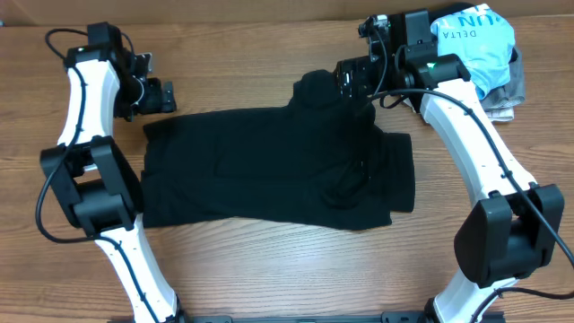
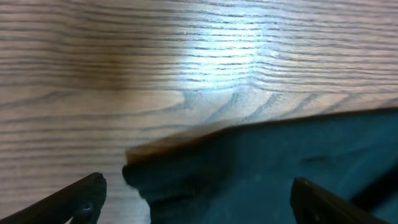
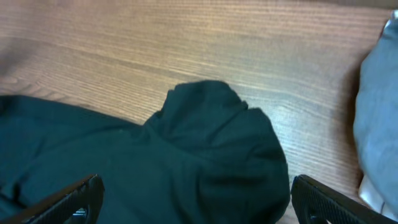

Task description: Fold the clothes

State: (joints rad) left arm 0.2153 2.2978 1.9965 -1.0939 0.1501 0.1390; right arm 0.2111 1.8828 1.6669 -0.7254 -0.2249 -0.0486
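Overhead, the clothes (image 1: 269, 166) are lying seemingly half-folded, far corner bunched, while the left hand (image 1: 160, 95) and right hand (image 1: 349, 80) are hovering spread, empty.

Likely a robot lab. A cabled left arm (image 1: 85, 90) and right arm (image 1: 466, 135) stand at a wood-grain table (image 1: 269, 260)

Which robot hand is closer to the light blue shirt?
Right. The right gripper is near the light blue shirt; the left gripper sits across the black garment, at its opposite corner.
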